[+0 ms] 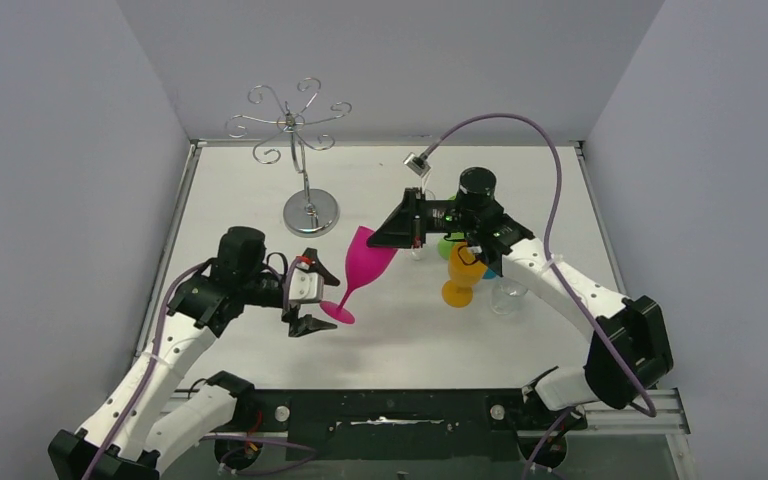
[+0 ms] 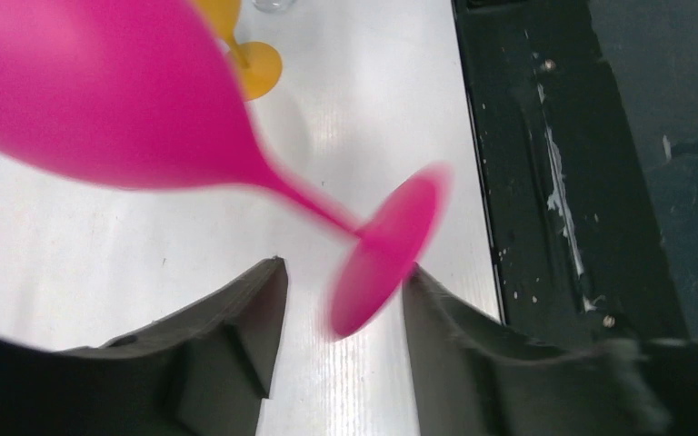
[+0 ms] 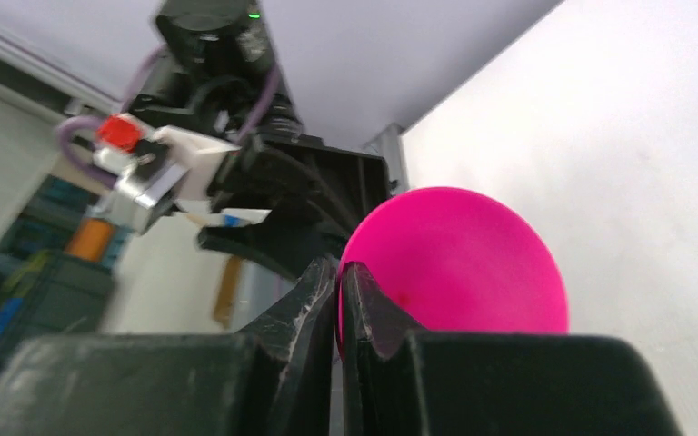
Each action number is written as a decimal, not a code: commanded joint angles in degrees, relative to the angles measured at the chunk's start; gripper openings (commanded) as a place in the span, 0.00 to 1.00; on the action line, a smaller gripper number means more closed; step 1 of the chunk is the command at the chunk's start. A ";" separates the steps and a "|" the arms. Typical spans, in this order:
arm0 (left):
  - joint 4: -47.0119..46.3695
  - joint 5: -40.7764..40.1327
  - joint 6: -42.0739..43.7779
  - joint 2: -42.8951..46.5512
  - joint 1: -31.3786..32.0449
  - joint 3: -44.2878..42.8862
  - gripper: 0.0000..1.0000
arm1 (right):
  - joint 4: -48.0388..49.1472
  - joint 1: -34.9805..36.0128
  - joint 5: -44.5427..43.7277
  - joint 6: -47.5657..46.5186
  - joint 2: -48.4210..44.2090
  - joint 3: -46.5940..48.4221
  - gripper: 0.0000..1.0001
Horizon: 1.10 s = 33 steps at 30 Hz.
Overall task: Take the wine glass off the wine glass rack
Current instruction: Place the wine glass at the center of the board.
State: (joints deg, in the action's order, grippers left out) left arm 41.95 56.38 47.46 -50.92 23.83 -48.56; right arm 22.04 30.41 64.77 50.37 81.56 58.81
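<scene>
The pink wine glass hangs tilted above the table, off the rack, bowl up to the right and foot down to the left. My right gripper is shut on its rim; the right wrist view shows the rim pinched between the fingertips, with the bowl just beyond. My left gripper is open, and the blurred pink foot lies between its fingers, close to the right one. The silver wire rack stands empty at the back left on its round base.
An orange glass stands under the right arm and also shows in the left wrist view. A clear glass and a green and blue object are beside it. The black frame runs along the near table edge.
</scene>
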 commanded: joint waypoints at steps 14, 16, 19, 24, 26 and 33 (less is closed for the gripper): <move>-23.31 -22.97 -20.59 12.33 -0.02 8.47 0.81 | -36.50 6.45 -36.31 -26.51 -10.77 2.47 0.00; -26.49 -28.63 -23.75 14.12 -0.02 9.76 0.81 | -37.15 8.84 -41.80 -28.29 -10.20 2.75 0.00; -32.09 -34.22 -30.71 15.93 -0.02 12.22 0.82 | -41.22 14.79 -54.86 -33.63 -7.80 5.48 0.00; -37.29 -34.72 -33.90 15.68 -0.02 13.47 0.82 | -42.23 22.28 -74.73 -37.46 -4.96 5.61 0.00; -37.72 -37.21 -34.08 15.63 -0.02 12.88 0.82 | -41.87 22.68 -78.13 -36.09 -4.89 4.40 0.00; -38.21 -64.39 -52.14 15.18 -0.02 11.11 0.90 | -39.48 22.84 -81.07 -33.80 -5.63 1.18 0.11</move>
State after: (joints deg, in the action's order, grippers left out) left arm 8.23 10.59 8.82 -35.68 23.88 -34.85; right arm -21.28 53.17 -9.80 16.03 77.54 60.95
